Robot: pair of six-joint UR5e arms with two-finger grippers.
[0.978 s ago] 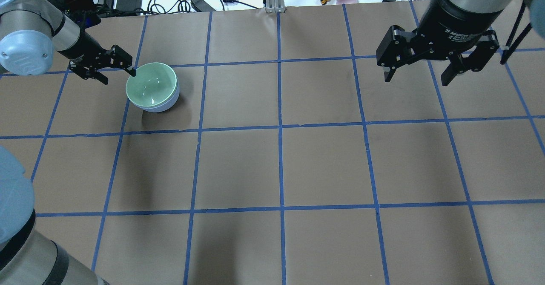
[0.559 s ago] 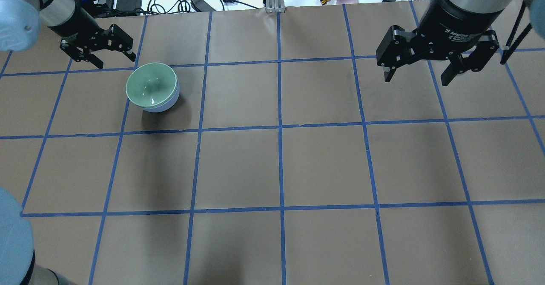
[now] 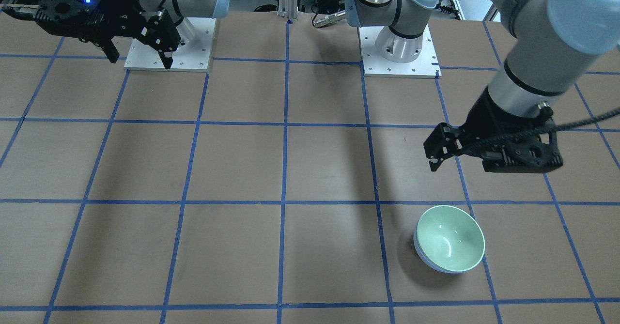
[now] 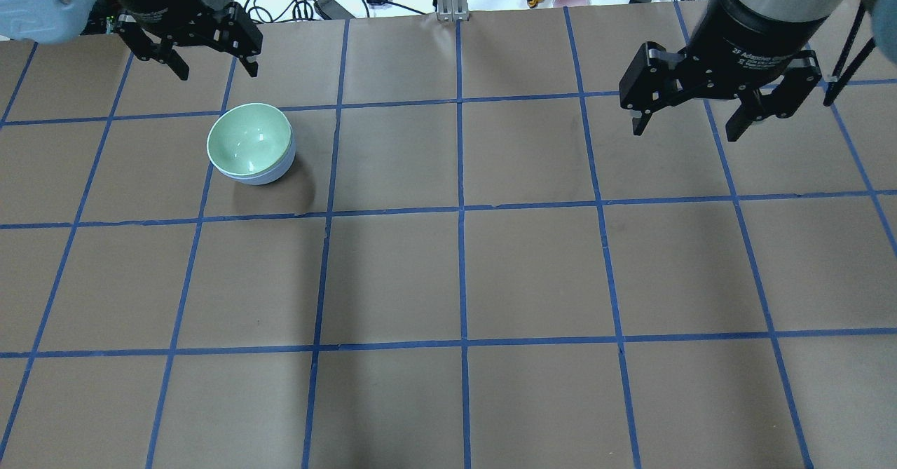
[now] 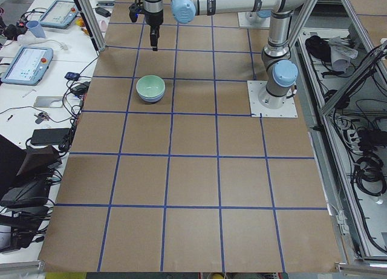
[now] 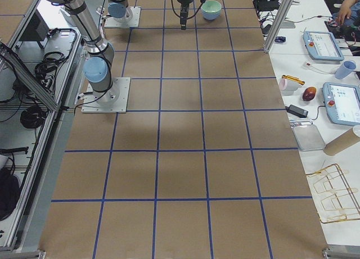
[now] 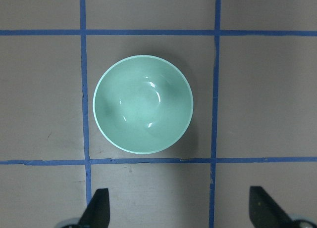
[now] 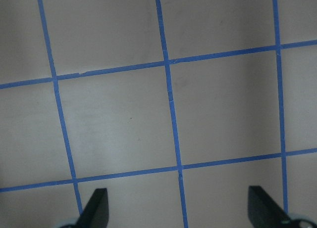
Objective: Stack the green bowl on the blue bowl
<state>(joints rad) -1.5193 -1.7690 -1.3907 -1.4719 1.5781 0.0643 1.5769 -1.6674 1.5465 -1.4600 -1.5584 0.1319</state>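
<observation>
Green bowl (image 4: 249,139) hides blue bowl (image 4: 277,174) except its lower wall.

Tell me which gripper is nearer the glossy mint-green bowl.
Left. The left gripper hangs open, raised roughly over the round, glossy mint-green bowl and not touching it. The right gripper hangs open far across the table, over bare squares.

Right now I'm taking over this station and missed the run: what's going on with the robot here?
The stacking looks done: the green bowl sits nested inside the blue bowl on the table, on the robot's left side. The left gripper hangs open and empty above the table near the bowls, touching neither. The right gripper hangs open over the table's other side, holding nothing.
</observation>
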